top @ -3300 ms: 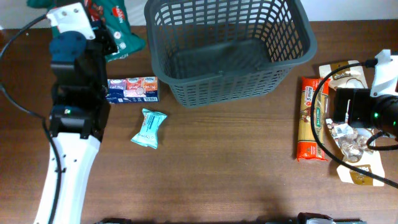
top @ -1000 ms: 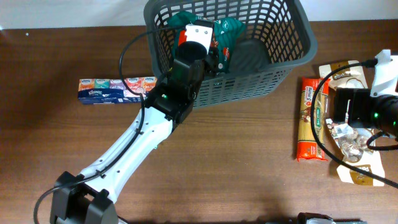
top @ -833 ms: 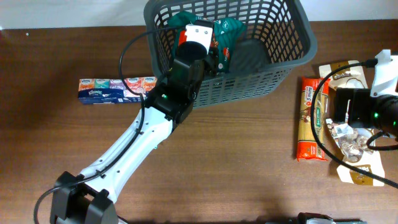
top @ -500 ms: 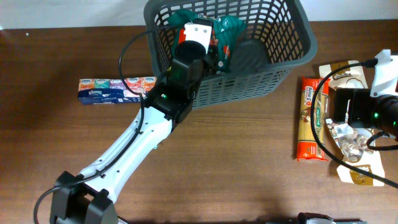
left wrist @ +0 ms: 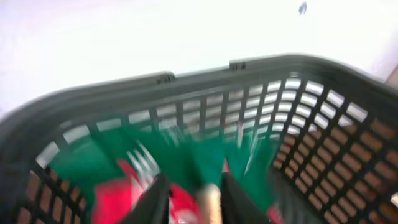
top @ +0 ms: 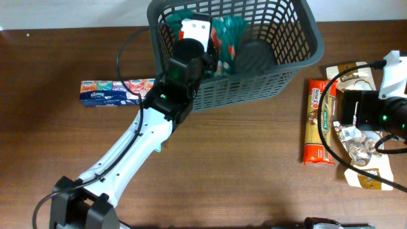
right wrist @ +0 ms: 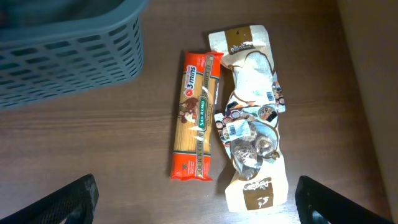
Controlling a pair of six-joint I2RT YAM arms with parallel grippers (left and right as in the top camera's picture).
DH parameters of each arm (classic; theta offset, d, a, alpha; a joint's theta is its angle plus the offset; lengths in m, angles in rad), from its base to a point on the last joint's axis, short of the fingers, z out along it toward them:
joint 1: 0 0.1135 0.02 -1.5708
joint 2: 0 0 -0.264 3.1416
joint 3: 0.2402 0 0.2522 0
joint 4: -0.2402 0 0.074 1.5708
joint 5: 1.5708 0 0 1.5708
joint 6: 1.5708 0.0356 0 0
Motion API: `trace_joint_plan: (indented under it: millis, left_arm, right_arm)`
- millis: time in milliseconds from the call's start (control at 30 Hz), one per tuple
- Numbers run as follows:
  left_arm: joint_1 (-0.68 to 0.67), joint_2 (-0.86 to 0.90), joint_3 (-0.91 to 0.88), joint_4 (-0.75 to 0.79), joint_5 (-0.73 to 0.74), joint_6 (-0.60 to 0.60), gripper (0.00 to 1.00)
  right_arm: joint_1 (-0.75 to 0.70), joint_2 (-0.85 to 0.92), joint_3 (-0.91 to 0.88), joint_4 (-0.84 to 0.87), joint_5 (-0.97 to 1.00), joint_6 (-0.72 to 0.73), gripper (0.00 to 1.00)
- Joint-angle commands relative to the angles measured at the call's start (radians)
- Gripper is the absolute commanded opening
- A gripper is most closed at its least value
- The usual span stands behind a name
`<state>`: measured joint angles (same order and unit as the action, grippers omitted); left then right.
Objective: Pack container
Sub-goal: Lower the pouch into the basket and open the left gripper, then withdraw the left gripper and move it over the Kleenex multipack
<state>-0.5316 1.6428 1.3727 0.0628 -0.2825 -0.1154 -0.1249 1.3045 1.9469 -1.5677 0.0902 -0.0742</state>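
Overhead, grey container (top: 299,58) holding green packet (top: 227,33), left claw (left wrist: 194,196) inside, grip unclear, right claw (right wrist: 199,202) wide.

A dark grey basket (top: 311,44) is seen at the far side of the brown tabletop (top: 241,172). The left arm (top: 143,137) is stretched over its near wall. The left pincer (top: 215,56) is held inside, beside a green packet (top: 230,30). A pack of tissues (top: 108,92) is laid left of the basket. A red spaghetti packet (top: 320,121) and beige pouches (top: 367,179) are laid on the right, by the right arm (top: 381,114).
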Motion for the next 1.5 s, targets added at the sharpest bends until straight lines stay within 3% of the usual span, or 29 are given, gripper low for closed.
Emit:
trace_joint_plan:
  millis: [0,67,300,533,700,767,900,933,1000,1033,1100,1267,1467]
  left_arm:
    - [0.005,-0.023,0.023,0.004,-0.006,-0.002,0.35]
    - [0.005,-0.023,0.023,0.004,-0.006,-0.002,0.4]
    - [0.005,-0.023,0.023,0.005,-0.012,0.018,0.4]
    - [0.022,-0.035,0.025,0.057,-0.224,0.13,0.44]
    - [0.081,-0.094,0.026,0.006,-0.265,0.139,0.46]
    - [0.111,-0.121,0.026,-0.021,-0.265,0.139,0.5]
    - [0.191,-0.182,0.026,-0.095,-0.27,0.139,0.67]
    - [0.233,-0.21,0.026,-0.141,-0.278,0.138,0.81]
    - [0.277,-0.237,0.026,-0.211,-0.284,0.132,0.96]
    - [0.298,-0.247,0.026,-0.255,-0.283,0.115,1.0]
    - [0.338,-0.261,0.026,-0.367,-0.283,0.052,1.0]
    - [0.439,-0.262,0.025,-0.769,-0.234,-0.256,1.0]
    - [0.462,-0.262,0.025,-0.998,0.024,-0.358,1.0]
  right_arm:
    - [-0.006,-0.006,0.017,0.0,0.019,0.011,0.99]
    - [-0.006,-0.006,0.017,0.0,0.019,0.011,0.99]
    - [-0.006,-0.006,0.017,0.0,0.019,0.011,0.99]
    - [-0.006,-0.006,0.017,0.0,0.019,0.011,0.99]
    - [-0.006,-0.006,0.017,0.0,0.019,0.011,0.99]
    - [-0.006,-0.006,0.017,0.0,0.019,0.011,0.99]
    - [-0.006,-0.006,0.017,0.0,0.019,0.011,0.99]
    - [-0.006,-0.006,0.017,0.0,0.019,0.011,0.99]
    - [-0.006,-0.006,0.017,0.0,0.019,0.011,0.99]
    - [-0.006,-0.006,0.017,0.0,0.019,0.011,0.99]
    - [-0.006,-0.006,0.017,0.0,0.019,0.011,0.99]
    - [-0.006,-0.006,0.017,0.0,0.019,0.011,0.99]
    - [-0.006,-0.006,0.017,0.0,0.019,0.011,0.99]
